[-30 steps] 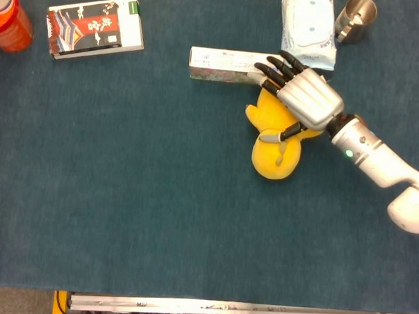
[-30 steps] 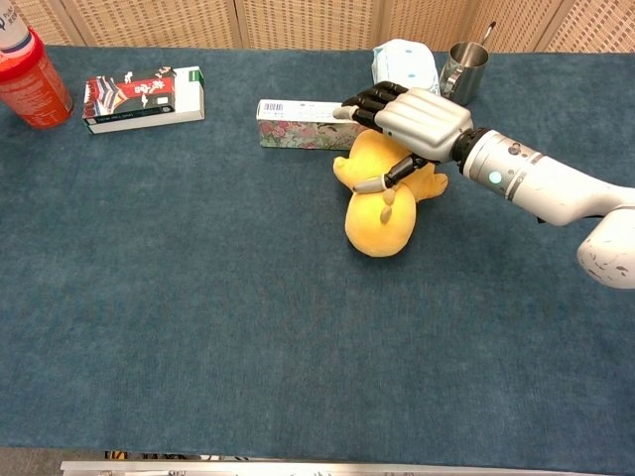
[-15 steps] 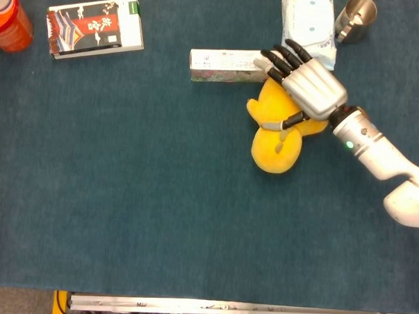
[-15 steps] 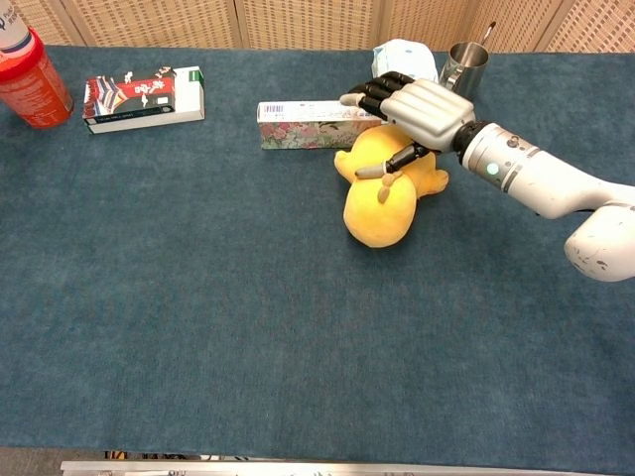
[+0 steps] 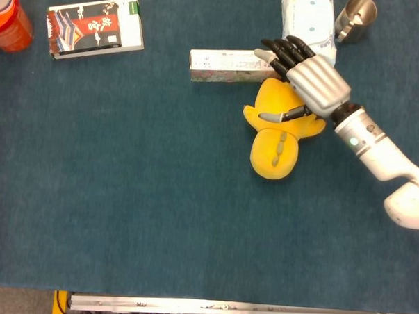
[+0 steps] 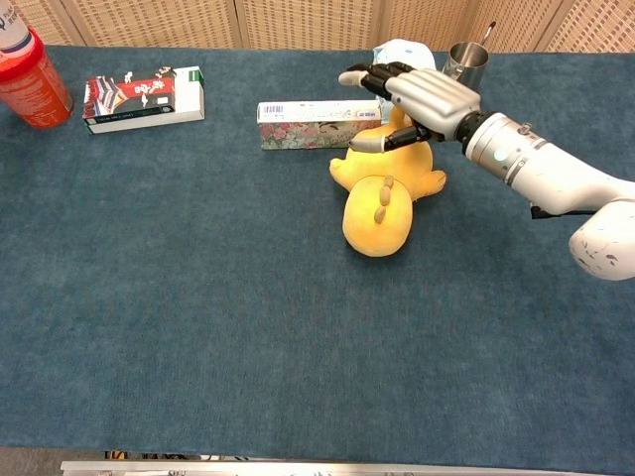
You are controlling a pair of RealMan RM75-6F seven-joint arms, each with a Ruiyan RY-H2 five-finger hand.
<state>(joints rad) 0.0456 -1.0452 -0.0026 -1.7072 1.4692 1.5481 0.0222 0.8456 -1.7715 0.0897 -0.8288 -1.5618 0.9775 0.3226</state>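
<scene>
Yellow plush under a spread right hand

Yellow plush toy (image 5: 276, 139) lies on the blue worktop (image 5: 138, 195), just below a flowered box (image 5: 224, 64). Above both hovers the right hand (image 5: 307, 74) — fingers spread, holding nothing — with its thumb over the toy's upper edge. A wipes pack (image 5: 309, 19) and metal cup (image 5: 357, 17) lie beyond.

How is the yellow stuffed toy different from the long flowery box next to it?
The yellow plush toy is soft, rounded and plain yellow; the flowery box is stiff, long and straight-edged, white with a flower print. The toy lies under the right hand, nearer the front edge; the box sits behind it, its end by the fingers. Both lie flat on the blue table.
</scene>
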